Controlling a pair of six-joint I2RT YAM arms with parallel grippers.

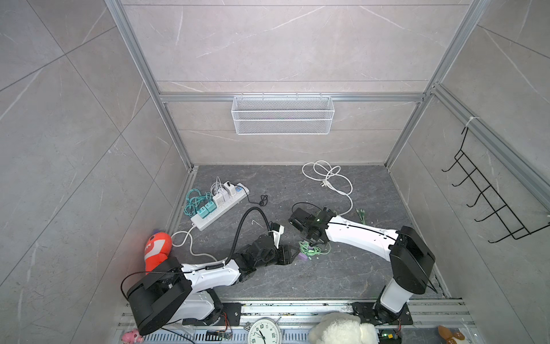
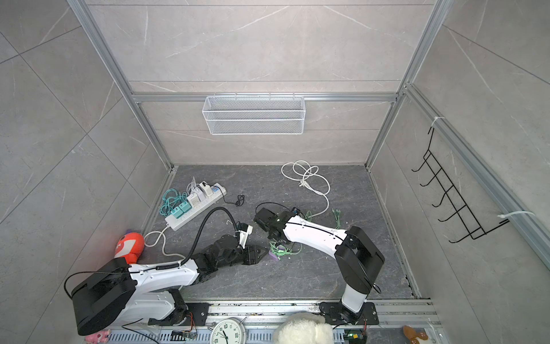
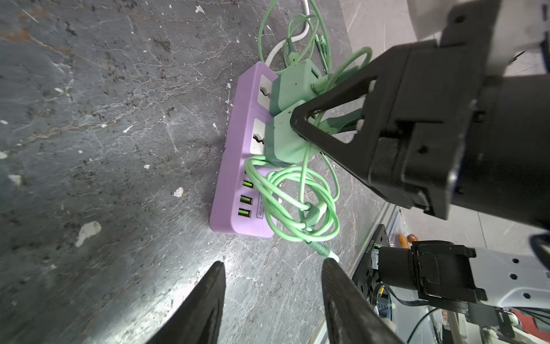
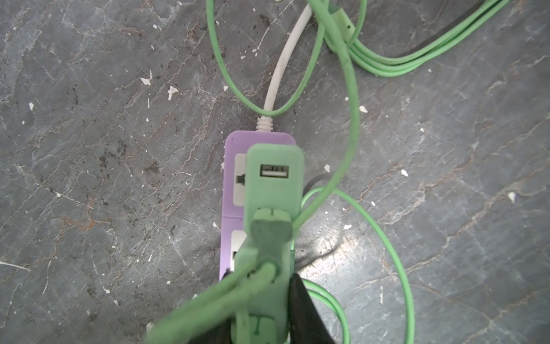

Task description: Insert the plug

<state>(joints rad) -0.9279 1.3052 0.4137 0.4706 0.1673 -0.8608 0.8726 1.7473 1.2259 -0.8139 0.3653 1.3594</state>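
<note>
While clamped in right pincer (image 4: 260, 277), plug (image 3: 282, 143) sits on strip (image 3: 235, 190).

Power strip: lilac rectangular plastic power strip (image 3: 229, 190), white socket faces, lime-green USB ports
Plug: mint-green square plastic plug adapter (image 3: 279, 143), darker green base
Cable: bright green coiled rubber cable (image 3: 306, 208)
Floor: dark grey stone floor (image 3: 104, 149), pale veins, white flecks
</note>
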